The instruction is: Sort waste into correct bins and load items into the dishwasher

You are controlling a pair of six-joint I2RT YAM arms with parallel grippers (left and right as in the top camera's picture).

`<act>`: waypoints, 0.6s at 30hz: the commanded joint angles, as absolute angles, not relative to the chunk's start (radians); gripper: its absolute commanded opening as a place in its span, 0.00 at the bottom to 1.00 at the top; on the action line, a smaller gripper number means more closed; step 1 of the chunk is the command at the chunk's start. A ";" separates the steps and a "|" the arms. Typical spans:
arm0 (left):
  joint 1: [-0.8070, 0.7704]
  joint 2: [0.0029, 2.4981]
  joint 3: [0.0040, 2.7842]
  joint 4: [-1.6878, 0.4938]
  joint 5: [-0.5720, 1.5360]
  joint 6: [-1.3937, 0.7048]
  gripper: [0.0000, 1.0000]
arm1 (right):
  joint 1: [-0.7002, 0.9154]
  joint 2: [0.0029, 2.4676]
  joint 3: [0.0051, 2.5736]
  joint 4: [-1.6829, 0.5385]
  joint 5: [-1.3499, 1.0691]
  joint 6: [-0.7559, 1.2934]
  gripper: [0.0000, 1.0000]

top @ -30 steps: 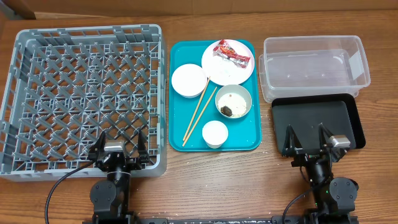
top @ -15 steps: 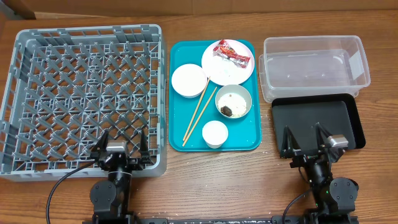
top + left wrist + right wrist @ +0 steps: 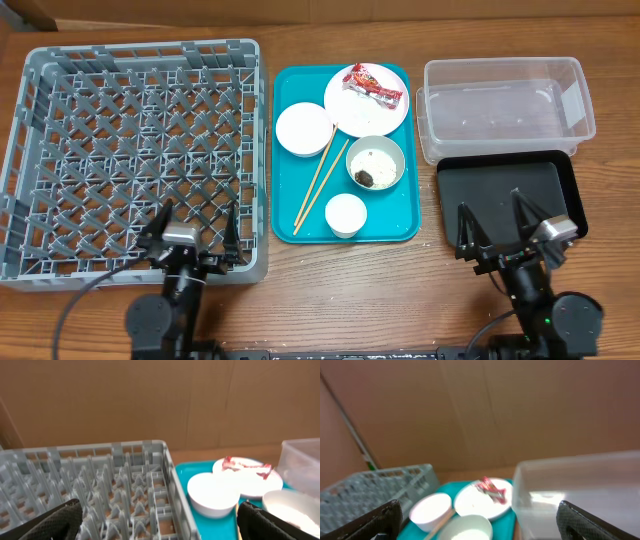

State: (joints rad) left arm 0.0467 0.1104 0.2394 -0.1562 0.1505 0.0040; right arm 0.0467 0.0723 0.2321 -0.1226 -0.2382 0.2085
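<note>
Opening step, nothing yet grasped: left gripper (image 3: 197,212) and right gripper (image 3: 490,205) are spread wide, empty. The red wrapper (image 3: 373,85), ahead-left of the right gripper, is probably to be reached first.

The left claw (image 3: 198,210) and right claw (image 3: 490,204) are matte black with tapered fingers (image 3: 464,228).

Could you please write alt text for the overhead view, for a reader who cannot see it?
In the middle, a teal tray holds a plate with a red wrapper, three bowls and two chopsticks. A large grey rack sits left of it, a clear tub and black tray right; the left gripper and right gripper, fingers open, sit nearest.
</note>
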 commanded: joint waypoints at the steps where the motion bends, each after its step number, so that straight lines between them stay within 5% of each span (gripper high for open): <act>1: 0.049 0.238 0.403 -0.182 0.178 0.022 1.00 | 0.051 0.166 0.373 -0.128 -0.305 0.201 1.00; 18: 0.049 1.010 1.205 -0.661 0.264 0.020 1.00 | 0.063 1.055 1.257 -0.613 -0.433 0.051 1.00</act>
State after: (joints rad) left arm 0.0467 0.9211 1.0740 -0.6064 0.2379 0.0044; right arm 0.0483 0.9321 1.1080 -0.5629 -0.4046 0.0978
